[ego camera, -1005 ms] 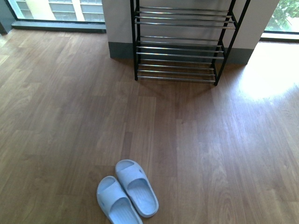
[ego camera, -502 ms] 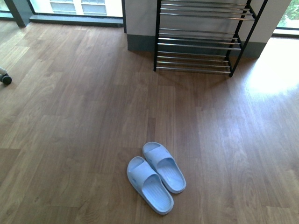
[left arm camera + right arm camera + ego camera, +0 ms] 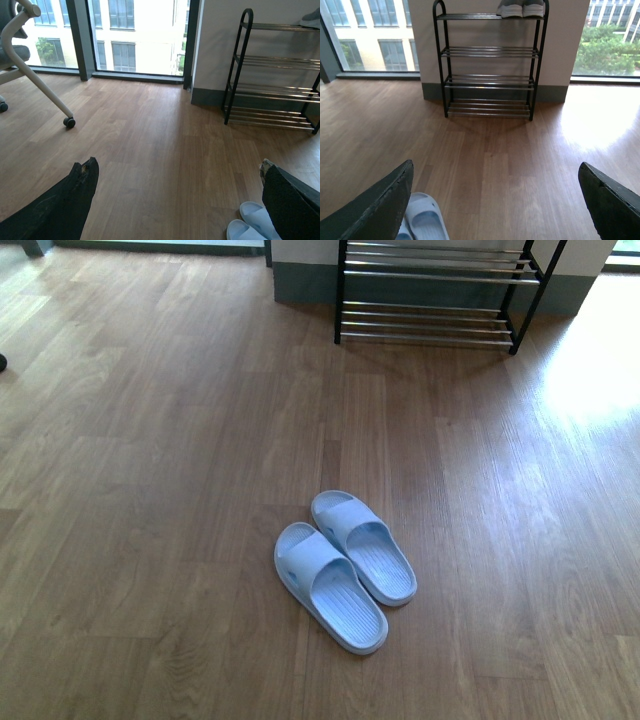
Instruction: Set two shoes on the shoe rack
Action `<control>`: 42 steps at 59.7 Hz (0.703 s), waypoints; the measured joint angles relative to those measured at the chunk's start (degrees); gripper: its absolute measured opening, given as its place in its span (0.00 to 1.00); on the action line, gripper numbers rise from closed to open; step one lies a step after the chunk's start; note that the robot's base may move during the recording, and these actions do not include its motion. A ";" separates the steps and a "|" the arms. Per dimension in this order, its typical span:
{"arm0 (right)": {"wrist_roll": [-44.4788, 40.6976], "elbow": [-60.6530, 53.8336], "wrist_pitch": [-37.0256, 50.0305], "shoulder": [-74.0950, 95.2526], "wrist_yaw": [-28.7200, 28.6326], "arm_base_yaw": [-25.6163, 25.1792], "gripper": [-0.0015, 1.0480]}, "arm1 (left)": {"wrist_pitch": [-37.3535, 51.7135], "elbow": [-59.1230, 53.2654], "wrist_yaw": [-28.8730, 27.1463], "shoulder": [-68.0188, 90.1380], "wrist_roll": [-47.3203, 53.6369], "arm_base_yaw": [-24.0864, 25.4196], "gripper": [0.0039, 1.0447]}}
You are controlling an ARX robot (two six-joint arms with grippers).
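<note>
Two pale blue rubber slides [image 3: 345,565] lie side by side on the wooden floor in the front view, toes toward the rack. They also show in the left wrist view [image 3: 252,225] and the right wrist view [image 3: 422,220]. The black shoe rack [image 3: 430,300] with chrome rods stands against the wall at the far side; it also shows in the right wrist view [image 3: 490,60] and the left wrist view [image 3: 272,75]. Grey sneakers [image 3: 521,8] sit on its top tier. My left gripper [image 3: 177,172] and right gripper [image 3: 495,172] are open and empty above the floor.
A white office chair base with castors [image 3: 35,65] stands to the left near the window [image 3: 130,35]. A grey skirting runs along the wall behind the rack [image 3: 550,93]. Sunlight falls on the floor at the right [image 3: 590,370].
The front view has tilted down: the slides now sit nearer the picture's middle and the rack has slid to the top edge.
</note>
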 joint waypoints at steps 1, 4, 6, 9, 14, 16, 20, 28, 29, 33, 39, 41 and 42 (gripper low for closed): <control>0.00 0.00 0.00 -0.02 0.00 0.00 0.91 | 0.00 0.00 0.00 0.00 0.00 0.00 0.91; -0.02 0.00 0.00 -0.13 0.00 0.00 0.91 | -0.02 0.00 -0.02 0.00 -0.02 0.00 0.91; 0.00 0.00 0.00 -0.09 -0.02 0.00 0.91 | -0.02 0.00 0.00 0.00 0.00 0.00 0.91; 0.00 0.00 0.00 -0.13 0.02 0.00 0.91 | -0.02 0.00 0.00 0.00 0.00 0.00 0.91; 0.00 0.00 0.00 -0.07 0.00 0.00 0.91 | 0.00 0.00 0.00 0.00 0.00 0.00 0.91; 0.00 0.00 0.00 -0.09 0.00 0.00 0.91 | 0.00 0.00 0.00 0.00 -0.02 0.00 0.91; 0.00 0.00 0.00 -0.07 0.00 0.00 0.91 | -0.02 0.00 0.00 0.00 0.00 0.00 0.91; -0.02 0.00 0.00 -0.07 -0.22 0.00 0.91 | 0.00 0.00 -0.11 0.00 0.00 0.00 0.91; 0.00 0.00 0.00 -0.04 -0.22 0.00 0.91 | 0.00 0.00 -0.17 0.00 -0.02 0.02 0.91; 0.00 0.00 0.00 -0.07 -0.17 0.00 0.91 | 0.00 0.00 -0.11 0.00 0.00 0.02 0.91; 0.00 0.00 0.00 -0.07 0.11 0.00 0.91 | 0.00 0.00 0.09 0.00 0.00 0.02 0.91; 0.00 0.00 0.00 -0.07 0.11 0.00 0.91 | 0.00 0.00 0.07 0.00 0.00 0.02 0.91; 0.00 0.00 0.00 -0.07 0.11 0.00 0.91 | 0.00 0.00 0.07 0.00 0.00 0.02 0.91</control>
